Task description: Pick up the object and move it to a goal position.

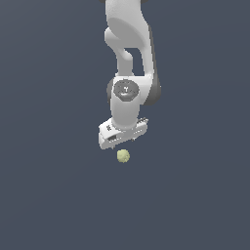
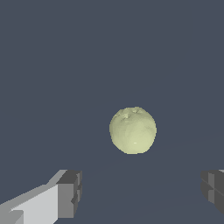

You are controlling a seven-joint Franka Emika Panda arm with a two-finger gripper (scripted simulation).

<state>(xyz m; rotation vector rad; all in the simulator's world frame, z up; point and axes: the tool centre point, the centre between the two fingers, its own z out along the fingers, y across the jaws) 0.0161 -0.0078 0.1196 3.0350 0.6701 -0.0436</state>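
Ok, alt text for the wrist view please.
A small pale yellow-green ball sits on a flat dark grey surface, ungrasped. The open gripper has two dark fingertips spread wide in the foreground.

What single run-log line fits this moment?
phase: approach | gripper: open, above ball | ball: on floor, not gripped

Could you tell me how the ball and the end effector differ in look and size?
The ball is pale yellow-green and mottled; the end effector is white with dark grey fingers. The ball is round, the end effector blocky. The ball is much narrower than the end effector's body in the exterior view. They are not touching.
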